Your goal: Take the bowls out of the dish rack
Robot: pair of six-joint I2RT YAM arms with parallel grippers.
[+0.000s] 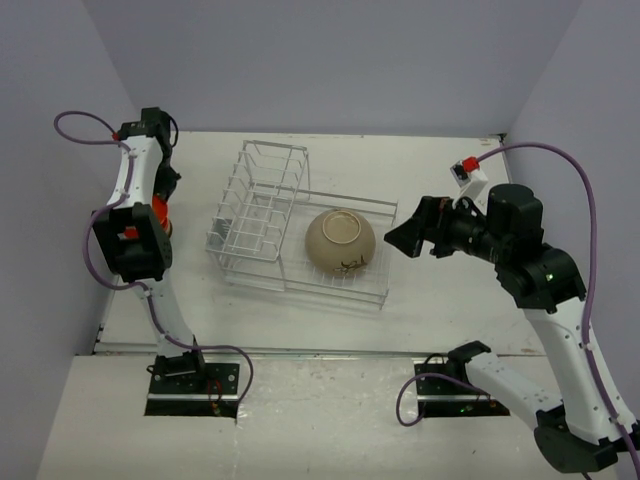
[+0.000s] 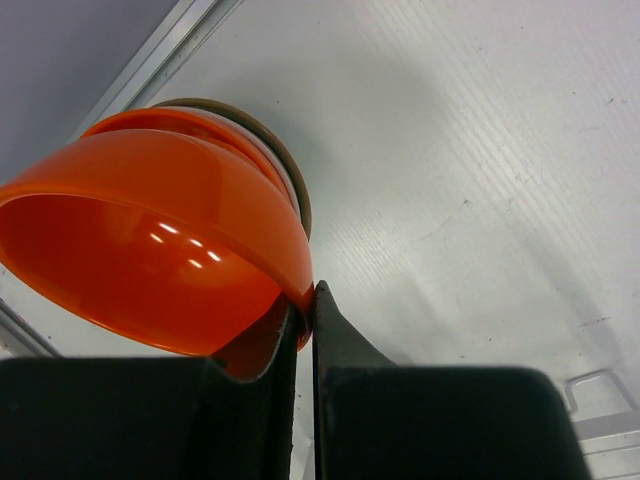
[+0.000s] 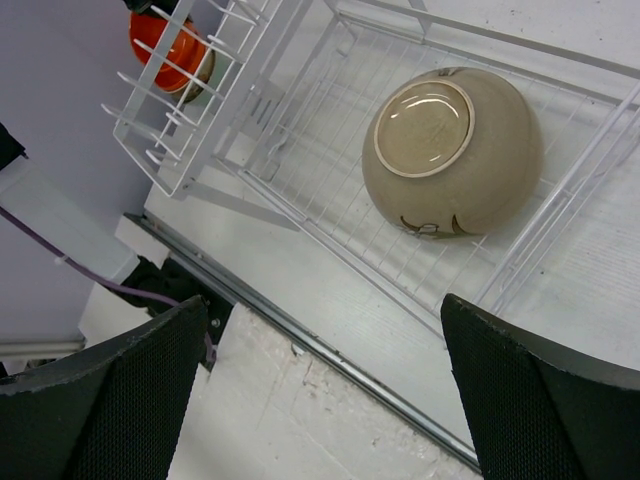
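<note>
- Left gripper (image 2: 305, 310): pressed together on the rim of an orange bowl (image 2: 150, 250), one finger inside and one outside. The bowl is tilted, with its opening towards the wrist camera.
- Right behind it is a stack of bowls (image 2: 268, 135) on the worktop (image 2: 480, 200), left of the dish rack (image 1: 262, 195). It shows a second orange bowl, then a pale rim and a brownish rim. Cannot tell whether the held bowl is touching the stack.
- Likely step: nesting this bowl into the stack. Level it first, centre it over the orange bowl below and lower it straight. Open only once it seats, because a tilted drop could skate off or knock the stack.
- Dish rack: the slotted upright section looks empty. The lower basket holds one bowl.
- Tan bowl (image 1: 340, 242): upside down in the basket with its foot ring up and dark markings on the side, near the basket's right wall.
- Right gripper (image 1: 402, 235): spread wide and holding nothing, just right of the rack and aimed at the tan bowl.
- Next pick, as a judgement: the dome is smooth, so a pinch at the rim edge looks safer than spanning it. Lift it clear of the basket wires before moving sideways.
</note>
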